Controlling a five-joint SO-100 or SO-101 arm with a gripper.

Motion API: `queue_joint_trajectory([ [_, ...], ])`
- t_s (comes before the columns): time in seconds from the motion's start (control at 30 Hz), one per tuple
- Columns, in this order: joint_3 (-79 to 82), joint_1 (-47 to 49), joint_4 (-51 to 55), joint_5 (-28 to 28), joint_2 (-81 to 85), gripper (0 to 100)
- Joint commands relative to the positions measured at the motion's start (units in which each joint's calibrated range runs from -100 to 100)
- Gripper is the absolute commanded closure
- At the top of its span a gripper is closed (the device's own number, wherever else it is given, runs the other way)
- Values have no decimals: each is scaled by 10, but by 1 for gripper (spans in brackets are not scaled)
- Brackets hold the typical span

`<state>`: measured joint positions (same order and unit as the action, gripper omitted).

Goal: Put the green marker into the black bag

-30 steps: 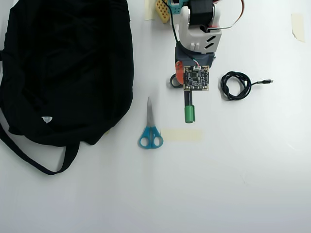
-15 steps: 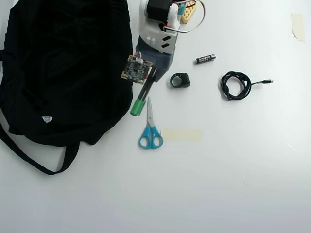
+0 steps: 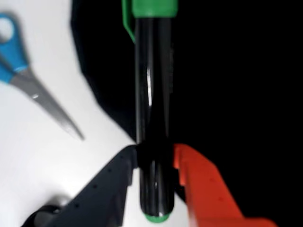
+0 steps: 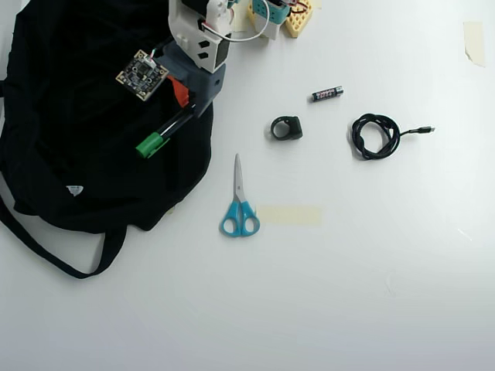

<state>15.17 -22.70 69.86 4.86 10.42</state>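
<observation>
The green marker has a black barrel and a green cap. It is held over the black bag, its cap pointing down-left in the overhead view. My gripper is shut on the marker's barrel near the back end. In the wrist view the marker runs up the middle between a dark finger and an orange finger. Below it lies the black bag. The bag fills the left of the overhead view, with its strap at the lower left and a small white label.
Blue-handled scissors lie just right of the bag and also show in the wrist view as scissors. A small black ring-shaped part, a battery, a coiled black cable and a tape strip lie to the right.
The arm has swung left from the table's middle, carrying the marker across the bag's right edge until it hangs over the bag. The battery and black part came into view.
</observation>
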Motion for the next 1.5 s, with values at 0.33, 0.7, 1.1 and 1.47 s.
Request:
queue_joint_trajectory([
  [0.33, -2, -238, -68, 26, 13, 98],
  [0.7, -3, -278, -107, 46, -106, 90],
  [1.1, -13, -168, -1, 67, 67, 78],
  [1.47, 29, 259, -99, 84, 140, 98],
])
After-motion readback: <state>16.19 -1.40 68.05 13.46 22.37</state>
